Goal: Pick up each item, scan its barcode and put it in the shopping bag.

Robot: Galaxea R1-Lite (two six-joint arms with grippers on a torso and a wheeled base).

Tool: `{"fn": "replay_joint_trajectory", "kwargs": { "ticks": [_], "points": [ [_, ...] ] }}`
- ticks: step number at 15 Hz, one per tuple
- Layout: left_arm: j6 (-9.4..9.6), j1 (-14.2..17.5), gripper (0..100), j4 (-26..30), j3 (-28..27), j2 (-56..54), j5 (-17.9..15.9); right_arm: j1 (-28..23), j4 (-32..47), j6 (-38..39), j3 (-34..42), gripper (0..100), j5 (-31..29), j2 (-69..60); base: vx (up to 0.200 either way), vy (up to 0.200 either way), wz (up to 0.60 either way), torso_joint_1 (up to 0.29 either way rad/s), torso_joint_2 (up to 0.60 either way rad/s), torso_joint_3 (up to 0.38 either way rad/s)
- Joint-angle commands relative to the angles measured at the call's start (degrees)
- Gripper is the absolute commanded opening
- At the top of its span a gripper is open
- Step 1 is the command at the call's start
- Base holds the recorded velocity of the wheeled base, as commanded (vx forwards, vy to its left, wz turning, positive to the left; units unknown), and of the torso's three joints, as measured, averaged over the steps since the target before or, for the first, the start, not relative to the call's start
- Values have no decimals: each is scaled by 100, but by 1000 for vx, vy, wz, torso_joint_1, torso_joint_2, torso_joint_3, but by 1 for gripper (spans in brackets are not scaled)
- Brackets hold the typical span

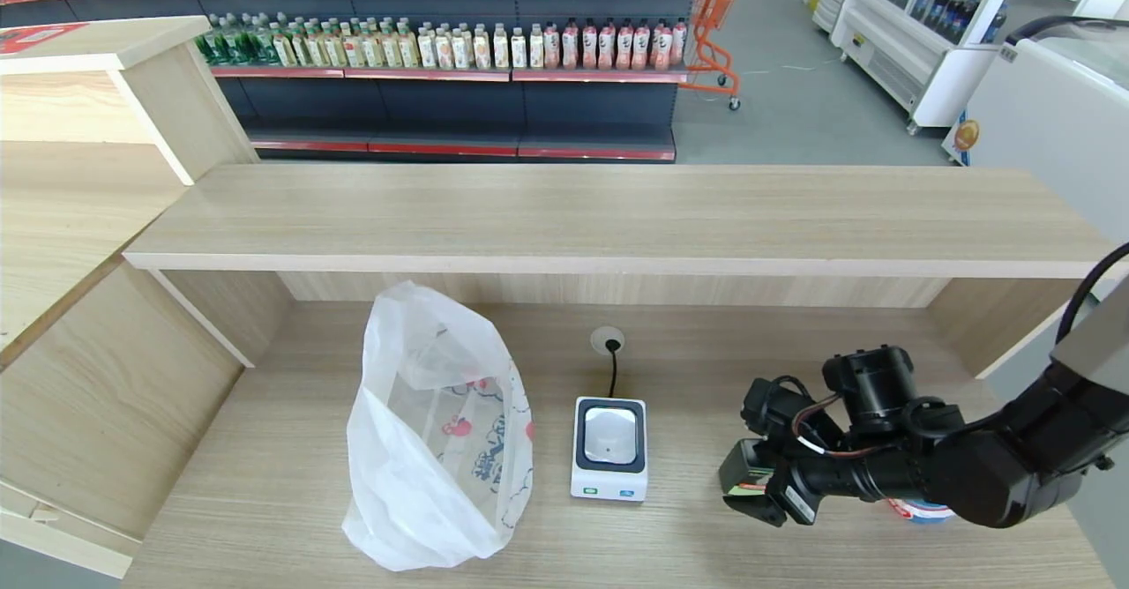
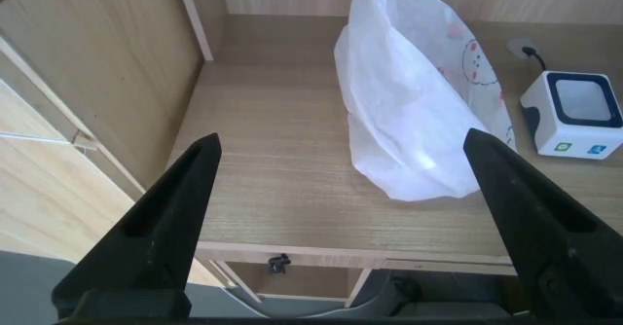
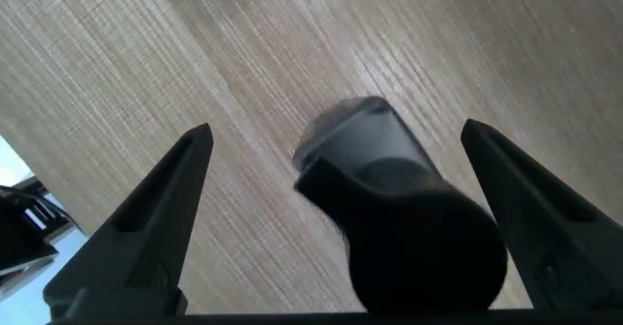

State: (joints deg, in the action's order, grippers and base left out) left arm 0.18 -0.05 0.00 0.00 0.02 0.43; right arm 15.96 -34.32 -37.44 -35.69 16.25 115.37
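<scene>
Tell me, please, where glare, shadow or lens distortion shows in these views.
Head view: the counter ledge bows slightly from the wide lens, and the scanner window carries pale glare. Left wrist view: a bright highlight sits on the shopping bag. Right wrist view: the fingers are dark silhouettes against the evenly lit countertop.

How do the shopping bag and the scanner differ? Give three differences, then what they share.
The shopping bag is soft, crumpled and translucent; the scanner is a rigid box. The bag stands taller; the scanner sits low. Only the scanner has a cable. Both are white and rest on the counter.
</scene>
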Motion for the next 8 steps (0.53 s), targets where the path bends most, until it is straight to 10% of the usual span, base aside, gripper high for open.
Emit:
{"fn": "replay_joint_trajectory", "kwargs": {
  "ticks": [1, 4, 5, 8],
  "points": [
    [-1, -4, 100, 0, 0, -2, 1, 74, -93, 0, -166, 100, 1, 310, 0, 0, 0, 0, 0, 0],
    [-1, 5, 100, 0, 0, -2, 1, 180, -198, -9, -263, 100, 54, 416, 0, 0, 0, 0, 0, 0],
    [-1, -4, 100, 0, 0, -2, 1, 224, -242, 0, -307, 0, 54, 469, 0, 0, 0, 0, 0, 0],
    [-1, -4, 100, 0, 0, -2, 1, 241, -251, 0, -298, 0, 54, 416, 0, 0, 0, 0, 0, 0]
  ]
}}
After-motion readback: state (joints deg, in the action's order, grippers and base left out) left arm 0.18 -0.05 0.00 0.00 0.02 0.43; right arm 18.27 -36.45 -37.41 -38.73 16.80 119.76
